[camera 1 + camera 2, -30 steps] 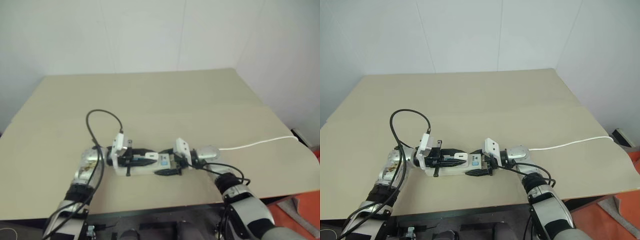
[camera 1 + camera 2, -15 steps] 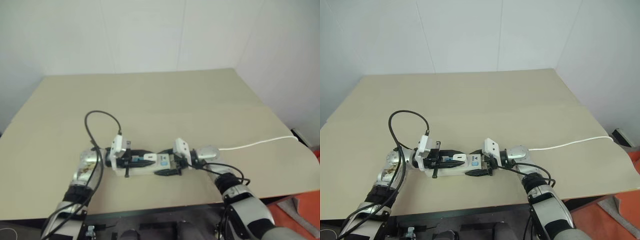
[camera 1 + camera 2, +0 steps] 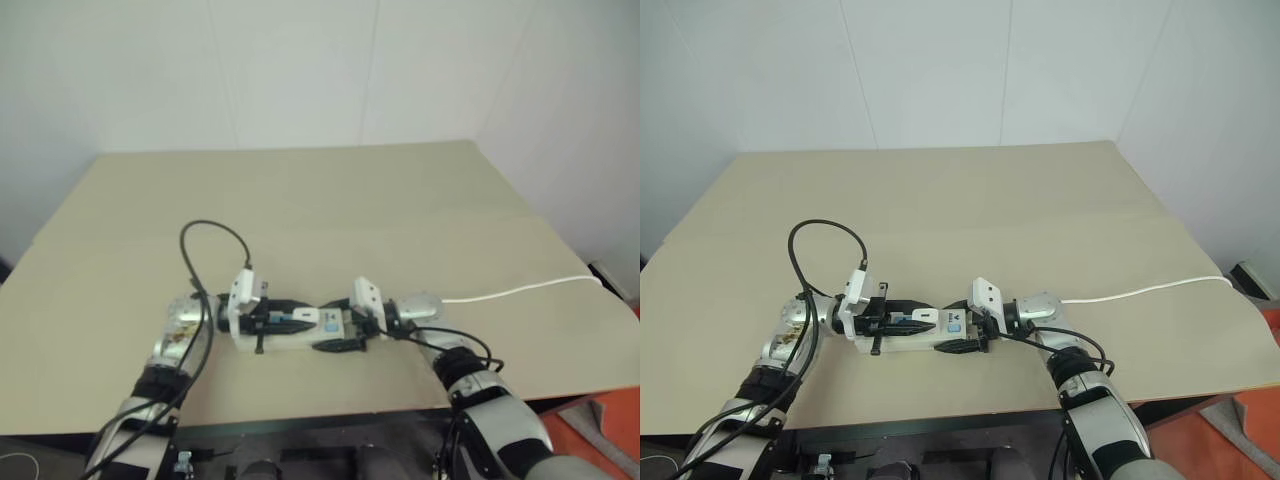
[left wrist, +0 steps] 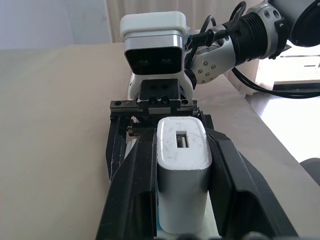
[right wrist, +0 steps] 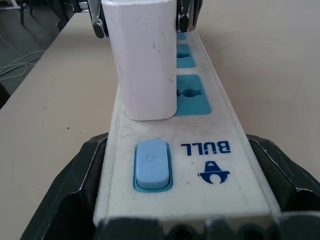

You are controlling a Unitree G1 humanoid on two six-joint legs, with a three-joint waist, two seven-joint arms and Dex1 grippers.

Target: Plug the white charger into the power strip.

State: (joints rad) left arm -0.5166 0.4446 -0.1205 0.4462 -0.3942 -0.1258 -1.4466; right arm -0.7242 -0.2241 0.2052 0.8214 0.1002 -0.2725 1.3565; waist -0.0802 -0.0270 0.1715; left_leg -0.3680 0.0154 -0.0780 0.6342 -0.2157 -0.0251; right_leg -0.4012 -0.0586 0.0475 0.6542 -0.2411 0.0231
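Nothing moved — left gripper (image 4: 182,200) clamps one white charger (image 4: 182,165), right gripper (image 5: 185,200) grips one power strip (image 5: 200,165).

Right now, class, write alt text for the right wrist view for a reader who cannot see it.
A white charger, gripped at its top by the left tool, stands on the power strip beside its blue sockets. The right tool's black fingers flank the strip's near end, by a blue switch.
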